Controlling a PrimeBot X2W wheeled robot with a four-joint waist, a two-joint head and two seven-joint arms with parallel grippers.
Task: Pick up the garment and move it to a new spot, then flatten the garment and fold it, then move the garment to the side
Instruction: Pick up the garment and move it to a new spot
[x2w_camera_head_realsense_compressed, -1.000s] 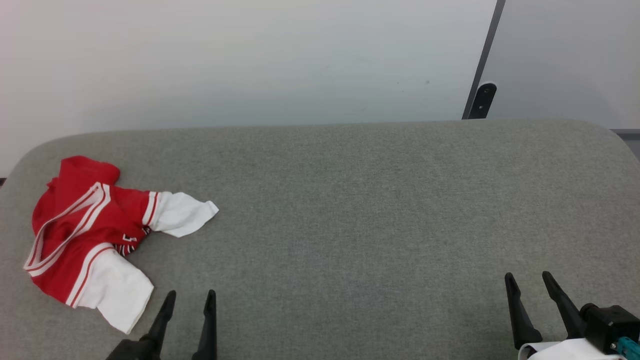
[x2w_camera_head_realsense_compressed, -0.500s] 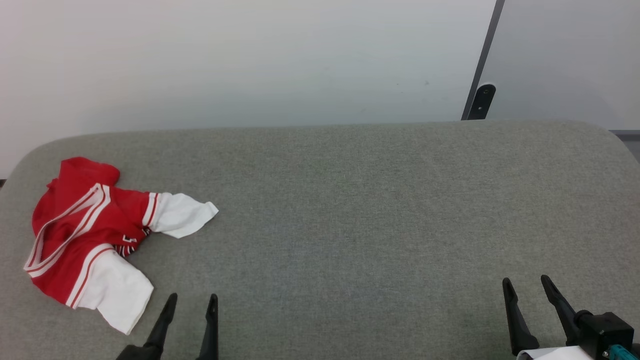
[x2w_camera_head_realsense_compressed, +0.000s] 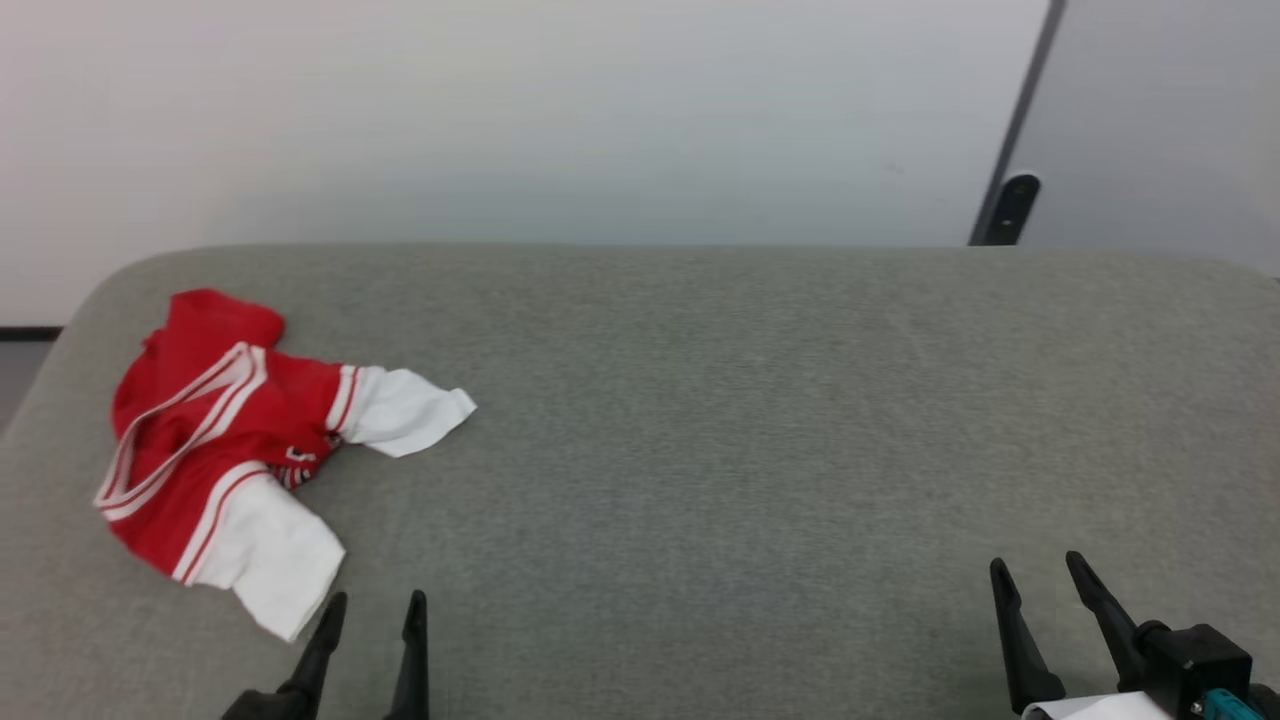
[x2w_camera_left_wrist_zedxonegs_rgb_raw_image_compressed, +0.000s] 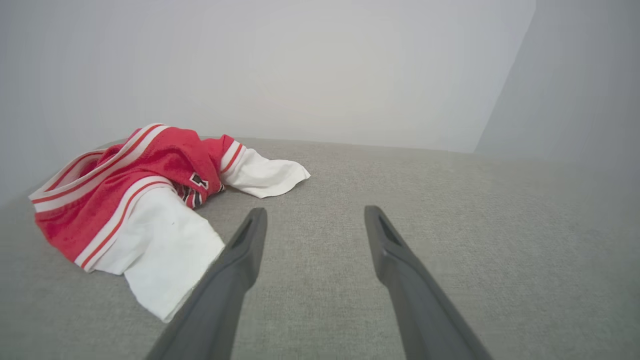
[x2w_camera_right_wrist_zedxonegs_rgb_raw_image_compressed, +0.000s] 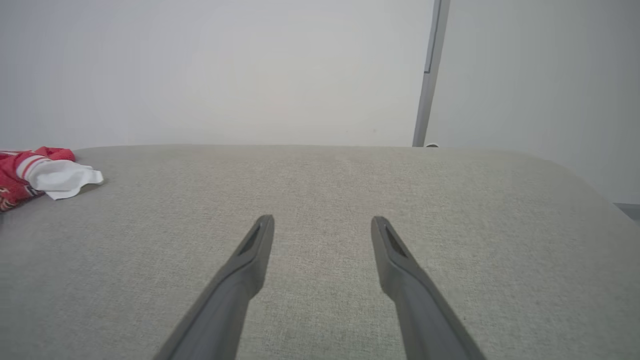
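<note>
The garment (x2w_camera_head_realsense_compressed: 225, 430), a red jersey with white sleeves and striped trim, lies crumpled at the left end of the grey padded surface (x2w_camera_head_realsense_compressed: 700, 420). In the left wrist view the garment (x2w_camera_left_wrist_zedxonegs_rgb_raw_image_compressed: 140, 190) sits left of and beyond the fingers, one white sleeve reaching close to the left finger. My left gripper (x2w_camera_head_realsense_compressed: 373, 602) stands open just right of that near sleeve, holding nothing. My right gripper (x2w_camera_head_realsense_compressed: 1035, 565) is open at the lower right, far from the jersey. The right wrist view catches the garment (x2w_camera_right_wrist_zedxonegs_rgb_raw_image_compressed: 45, 172) at its left edge, with the open right gripper (x2w_camera_right_wrist_zedxonegs_rgb_raw_image_compressed: 322, 220) over bare fabric.
A pale wall (x2w_camera_head_realsense_compressed: 500, 120) rises behind the surface. A dark vertical strip with a black bracket (x2w_camera_head_realsense_compressed: 1010, 205) stands at the back right. The surface's rounded left corner (x2w_camera_head_realsense_compressed: 70, 330) lies close to the jersey.
The head camera has turned left, so the whole picture shifted right. Both grippers sit slightly lower in view and stay open. The garment lies as before.
</note>
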